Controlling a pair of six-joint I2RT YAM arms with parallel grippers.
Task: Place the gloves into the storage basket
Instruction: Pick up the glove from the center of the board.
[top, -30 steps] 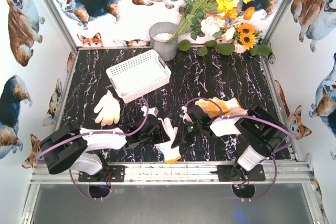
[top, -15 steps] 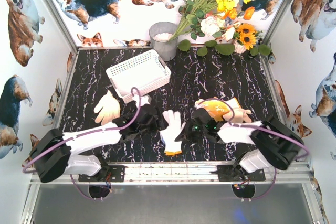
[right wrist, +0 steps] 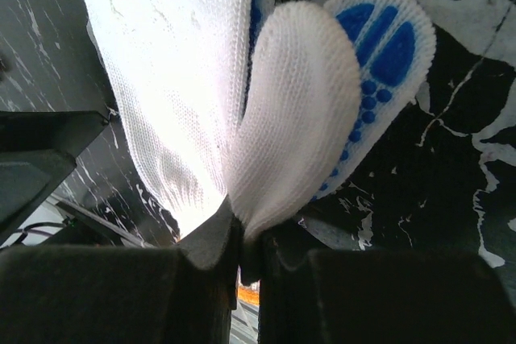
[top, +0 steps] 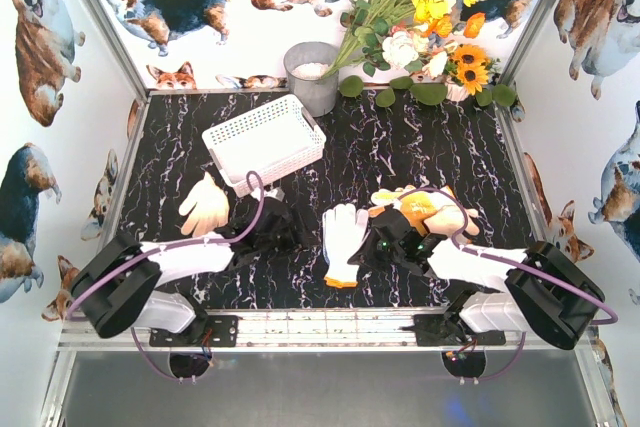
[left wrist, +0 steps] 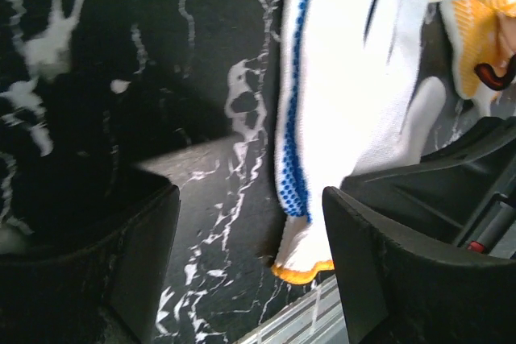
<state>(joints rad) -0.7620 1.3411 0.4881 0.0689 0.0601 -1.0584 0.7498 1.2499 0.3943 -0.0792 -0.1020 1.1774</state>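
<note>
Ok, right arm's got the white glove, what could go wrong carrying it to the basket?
1. The right gripper pinches only a small fold of the white glove. Most of it hangs loose, so it may slip out.
2. The left gripper stands open right beside the glove, towards the storage basket. The arms could collide or snag the cloth.
3. The basket lies on the left arm's side, likely a long reach for the right arm.

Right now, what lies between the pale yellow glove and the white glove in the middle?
The left gripper, jaws open, lies between the pale yellow glove and the white glove, as the top view shows.
</note>
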